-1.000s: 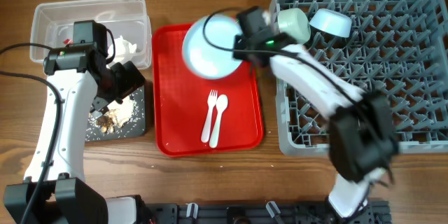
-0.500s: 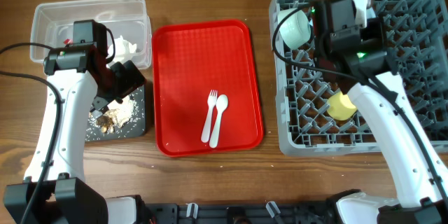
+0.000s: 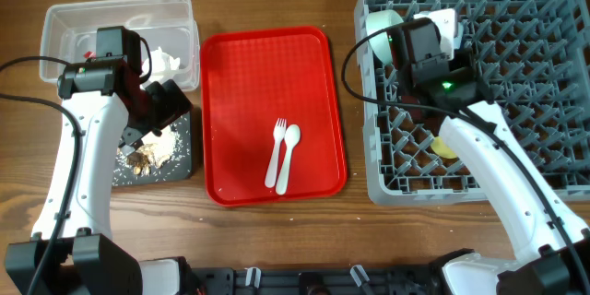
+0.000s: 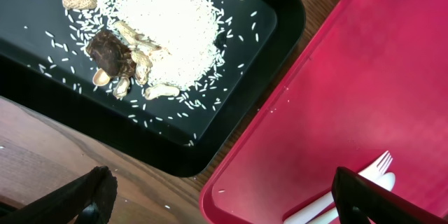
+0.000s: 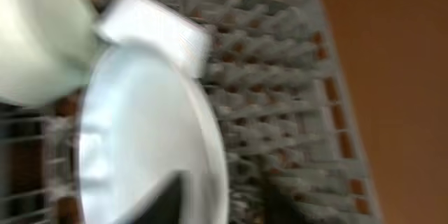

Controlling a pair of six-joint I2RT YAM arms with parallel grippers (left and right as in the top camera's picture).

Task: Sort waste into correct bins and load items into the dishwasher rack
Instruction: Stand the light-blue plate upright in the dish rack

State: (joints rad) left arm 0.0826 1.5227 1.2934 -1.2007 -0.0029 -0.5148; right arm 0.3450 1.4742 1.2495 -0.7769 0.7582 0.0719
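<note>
My right gripper [image 3: 422, 44] is opening to let go of the pale blue plate [image 5: 147, 140], which stands on edge in the far-left part of the grey dishwasher rack [image 3: 535, 83]. The mint-green bowl [image 3: 380, 29] lies beside it, also blurred in the right wrist view [image 5: 35, 42]. A pale blue bowl [image 3: 444, 20] partly shows behind the wrist. The yellow cup [image 3: 445, 145] sits in the rack under the arm. My left gripper [image 4: 231, 203] is open and empty above the black tray [image 4: 273, 35]. The white fork [image 3: 275, 152] and spoon [image 3: 288, 152] lie on the red tray.
The black tray [image 3: 184, 161] holds rice and peanut scraps [image 4: 164, 24]. The clear tub [image 3: 64, 18] behind it holds a white napkin [image 3: 166, 58] and a bit of red wrapper [image 3: 88, 53]. The left arm reaches over both bins.
My right arm carried the plate from above the red tray to the rack, then drew back to the rack's far-left corner. The left arm has not moved.
</note>
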